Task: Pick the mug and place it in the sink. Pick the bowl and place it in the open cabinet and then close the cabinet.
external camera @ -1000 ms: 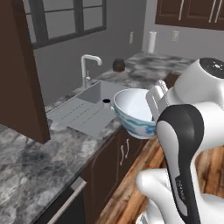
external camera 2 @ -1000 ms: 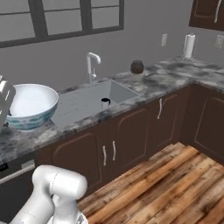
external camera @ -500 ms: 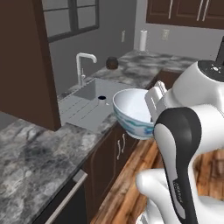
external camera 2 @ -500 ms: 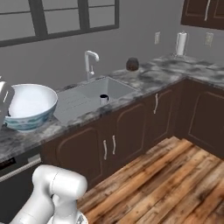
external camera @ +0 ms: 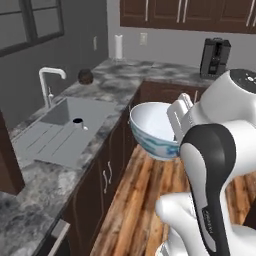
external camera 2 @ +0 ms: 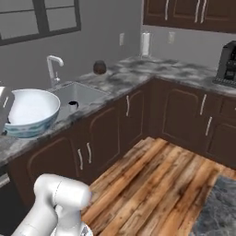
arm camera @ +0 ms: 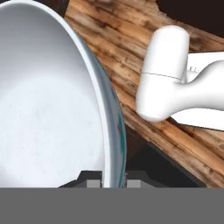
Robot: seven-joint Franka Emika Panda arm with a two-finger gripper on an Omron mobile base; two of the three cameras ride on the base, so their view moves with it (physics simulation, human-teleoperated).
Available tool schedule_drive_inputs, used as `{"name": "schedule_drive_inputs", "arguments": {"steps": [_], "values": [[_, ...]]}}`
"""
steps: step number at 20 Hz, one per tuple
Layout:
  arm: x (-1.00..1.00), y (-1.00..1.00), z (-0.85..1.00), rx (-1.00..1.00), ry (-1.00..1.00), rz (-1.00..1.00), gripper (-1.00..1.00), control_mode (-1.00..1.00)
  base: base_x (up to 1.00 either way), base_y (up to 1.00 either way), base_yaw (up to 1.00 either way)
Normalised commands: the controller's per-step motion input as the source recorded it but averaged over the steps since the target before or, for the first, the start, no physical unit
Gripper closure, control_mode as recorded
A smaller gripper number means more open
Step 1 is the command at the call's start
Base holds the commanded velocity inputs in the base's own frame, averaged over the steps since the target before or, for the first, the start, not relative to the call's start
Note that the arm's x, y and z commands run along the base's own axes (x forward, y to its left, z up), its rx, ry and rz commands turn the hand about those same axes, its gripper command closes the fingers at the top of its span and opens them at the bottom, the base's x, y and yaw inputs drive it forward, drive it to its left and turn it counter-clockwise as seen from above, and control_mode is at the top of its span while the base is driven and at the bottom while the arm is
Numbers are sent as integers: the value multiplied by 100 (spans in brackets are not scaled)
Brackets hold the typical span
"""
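My gripper is shut on the rim of the bowl, a big white bowl with a blue-green patterned outside. It holds the bowl in the air beside the counter edge, above the wooden floor. From the right the bowl hangs at the left with the gripper at the frame edge. The hand view looks along the bowl, whose rim runs down between the fingertips of the gripper. The mug lies small and dark inside the grey sink, also seen from the right as mug in sink. A dark brown cabinet door hangs at the left edge.
A curved tap stands behind the basin, with a dark round object nearby. A paper towel roll and a coffee machine stand on the corner counter. Upper cupboards run along the back wall. Wooden floor lies open to the right.
The whole picture has swung to the right, so the camera has moved. The coffee machine has come into view. The bowl stays held in the shut gripper.
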Motion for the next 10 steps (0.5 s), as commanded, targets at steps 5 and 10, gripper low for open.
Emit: {"name": "schedule_drive_inputs", "arguments": {"steps": [5, 10], "values": [[0, 0, 0, 0, 0, 0, 100, 100, -100, 65, -47], [0, 0, 0, 0, 0, 0, 100, 100, -98, 41, -23]]}}
